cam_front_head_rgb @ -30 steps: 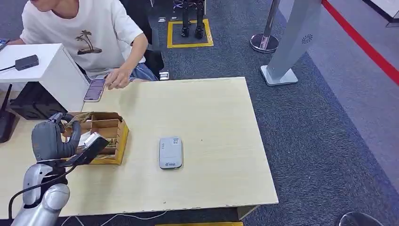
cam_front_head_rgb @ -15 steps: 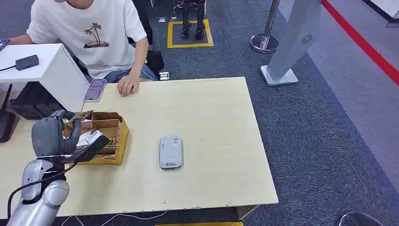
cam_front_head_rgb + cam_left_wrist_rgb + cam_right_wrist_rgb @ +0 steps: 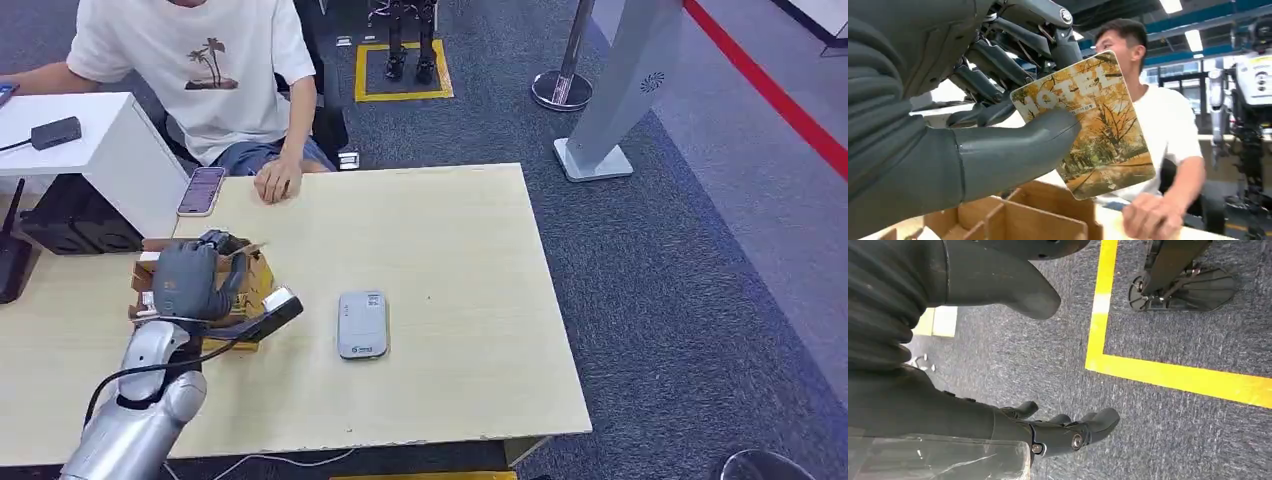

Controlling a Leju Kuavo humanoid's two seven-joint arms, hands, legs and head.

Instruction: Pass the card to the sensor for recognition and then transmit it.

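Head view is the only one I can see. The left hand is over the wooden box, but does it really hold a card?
Observer: Yes. The left wrist view shows the left hand pinching a card between thumb and fingers.
Operator: What is on the card?
Observer: Autumn trees and the word HOTEL.
Operator: And the right hand?
Observer: The right hand hangs over grey carpet with a yellow line, holding nothing.
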